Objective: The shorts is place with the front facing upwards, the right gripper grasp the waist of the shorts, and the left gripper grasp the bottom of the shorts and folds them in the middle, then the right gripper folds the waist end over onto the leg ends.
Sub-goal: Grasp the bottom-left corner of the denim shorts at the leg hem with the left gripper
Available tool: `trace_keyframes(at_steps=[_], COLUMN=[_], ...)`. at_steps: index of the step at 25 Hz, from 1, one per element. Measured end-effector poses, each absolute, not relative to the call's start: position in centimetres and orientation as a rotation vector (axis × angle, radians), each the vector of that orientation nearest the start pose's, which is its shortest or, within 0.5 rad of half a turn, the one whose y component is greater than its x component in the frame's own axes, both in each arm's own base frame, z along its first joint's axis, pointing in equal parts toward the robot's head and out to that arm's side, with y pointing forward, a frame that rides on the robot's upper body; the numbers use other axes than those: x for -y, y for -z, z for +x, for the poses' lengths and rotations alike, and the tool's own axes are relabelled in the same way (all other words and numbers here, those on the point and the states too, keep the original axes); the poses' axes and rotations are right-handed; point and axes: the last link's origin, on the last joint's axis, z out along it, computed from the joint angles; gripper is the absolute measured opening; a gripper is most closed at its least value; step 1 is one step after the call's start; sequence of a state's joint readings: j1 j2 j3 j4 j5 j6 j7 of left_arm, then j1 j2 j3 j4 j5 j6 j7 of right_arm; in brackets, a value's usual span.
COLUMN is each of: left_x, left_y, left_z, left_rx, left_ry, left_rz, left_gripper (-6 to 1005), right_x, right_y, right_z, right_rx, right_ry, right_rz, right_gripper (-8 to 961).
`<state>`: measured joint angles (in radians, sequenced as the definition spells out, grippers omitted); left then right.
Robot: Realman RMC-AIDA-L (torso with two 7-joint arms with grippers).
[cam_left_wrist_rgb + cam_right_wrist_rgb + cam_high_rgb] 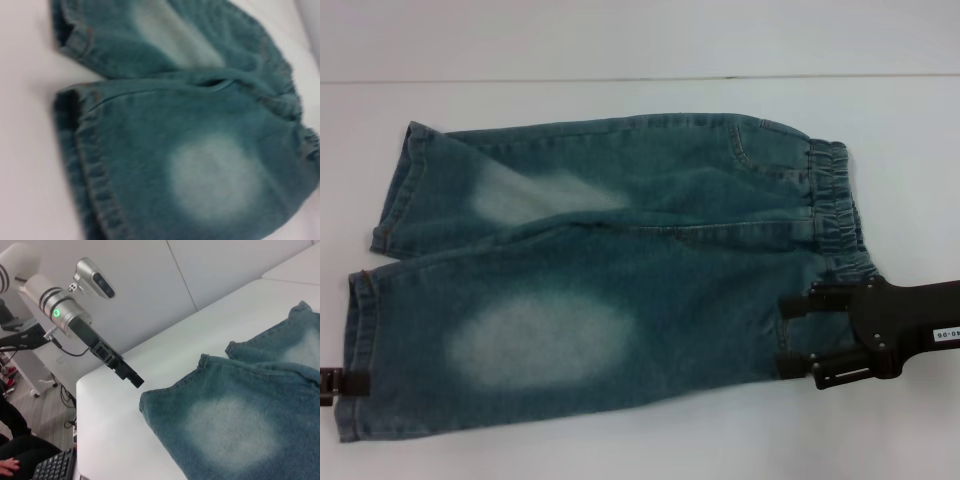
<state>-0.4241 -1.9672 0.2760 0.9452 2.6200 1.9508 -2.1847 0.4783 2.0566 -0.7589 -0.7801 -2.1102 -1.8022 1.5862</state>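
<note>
The shorts (620,260) lie flat on the white table, front up, with pale thigh patches. The gathered waist (835,210) is at the right and the two leg ends (365,330) are at the left. My right gripper (785,333) is open over the near corner of the shorts just inside the waist, one finger on either side of a strip of denim. My left gripper (340,382) shows only as a black tip at the left edge, level with the near leg's hem. In the right wrist view the left gripper (131,376) hangs just off the hem corner (147,399). The left wrist view shows both hems (82,150).
The table's (110,415) near-left corner drops off close behind the left gripper. A keyboard (55,467) and a person's hand (7,467) are below, off the table. A seam in the table (620,79) runs along the far side.
</note>
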Motion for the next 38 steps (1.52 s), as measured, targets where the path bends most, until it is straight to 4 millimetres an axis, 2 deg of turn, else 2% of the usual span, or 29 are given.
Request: trace_keyframes(at_steps=[5, 14, 28, 38], left_x=[-24.7, -24.6, -25.2, -25.4], left_y=[-10.3, -9.6, -8.0, -7.9], left_z=[-35.9, -36.4, -36.2, -36.0], left_rx=[1.923, 1.927, 1.924, 1.918], left_ry=[0.201, 0.165, 0.114, 0.122], left_rz=[-2.237, -2.224, -2.261, -2.271], left_gripper=[933, 933, 932, 932], right_x=[-29.3, -29.6, -29.6, -29.6], right_y=[-1.1, -1.0, -1.0, -0.9], right_z=[26.2, 25.9, 25.7, 25.8], right_rx=[-0.805, -0.791, -0.787, -0.788], right_ry=[-0.594, -0.593, -0.595, -0.592], right_rz=[-2.986, -2.993, -2.996, -2.99], right_gripper=[937, 936, 937, 937])
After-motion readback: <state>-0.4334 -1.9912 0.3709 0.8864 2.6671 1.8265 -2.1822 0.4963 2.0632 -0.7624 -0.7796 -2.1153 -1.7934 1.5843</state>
